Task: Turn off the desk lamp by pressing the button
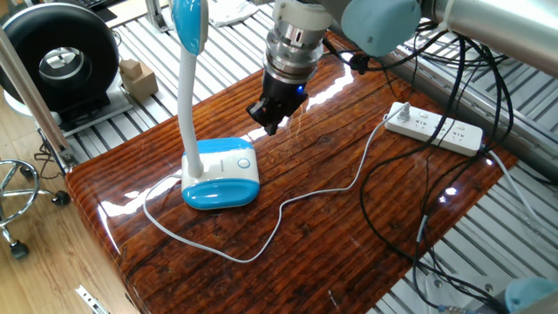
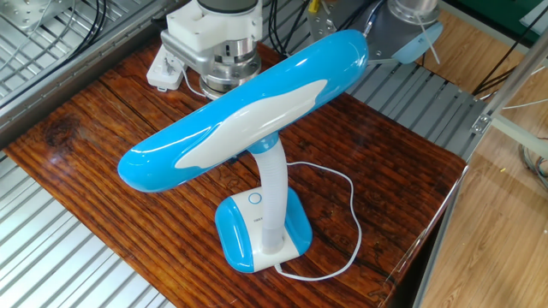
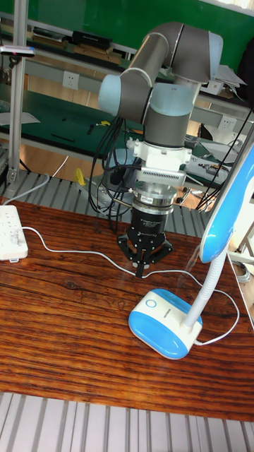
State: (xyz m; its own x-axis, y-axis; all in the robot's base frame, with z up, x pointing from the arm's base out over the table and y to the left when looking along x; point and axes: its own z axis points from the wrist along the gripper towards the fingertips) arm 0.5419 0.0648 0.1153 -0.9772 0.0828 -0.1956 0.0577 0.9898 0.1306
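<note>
Though near button [image 3: 149,304], tool [image 3: 142,269] apart.

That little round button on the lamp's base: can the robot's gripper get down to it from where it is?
Probably yes. The gripper hangs above the table just beside the base, and the button faces up with nothing over it; the lamp's neck rises from the base's far side.

desk lamp [image 1: 218,170] head cut off at top edge, pincer [image 2: 224,77] tips in plain view right of lamp neck
</note>
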